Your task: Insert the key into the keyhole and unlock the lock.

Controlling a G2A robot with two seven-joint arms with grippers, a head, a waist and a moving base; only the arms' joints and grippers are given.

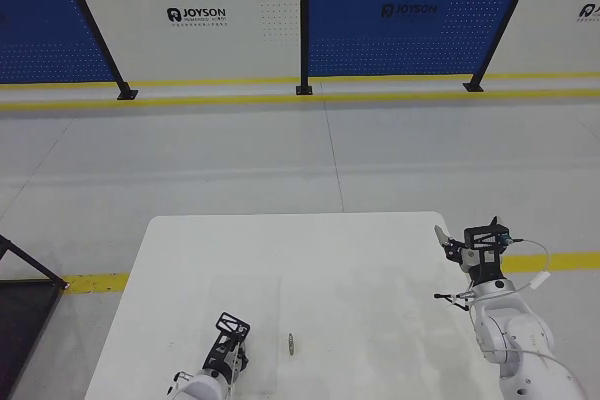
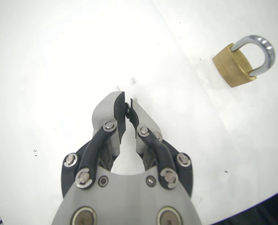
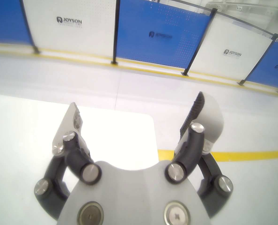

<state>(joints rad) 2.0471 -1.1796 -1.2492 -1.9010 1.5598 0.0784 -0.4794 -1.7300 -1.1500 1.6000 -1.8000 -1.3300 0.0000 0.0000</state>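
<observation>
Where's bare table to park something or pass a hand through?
The far half of the table is bare, from the far edge down to the padlock. So is the stretch between the padlock and the right gripper at the right edge. Crowded only at the near edge, where the left gripper sits close beside the padlock.

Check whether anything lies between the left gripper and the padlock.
Nothing visible does. Only bare table lies between the left gripper and the padlock. The gripper pinches a small dark thing, possibly the key.
</observation>
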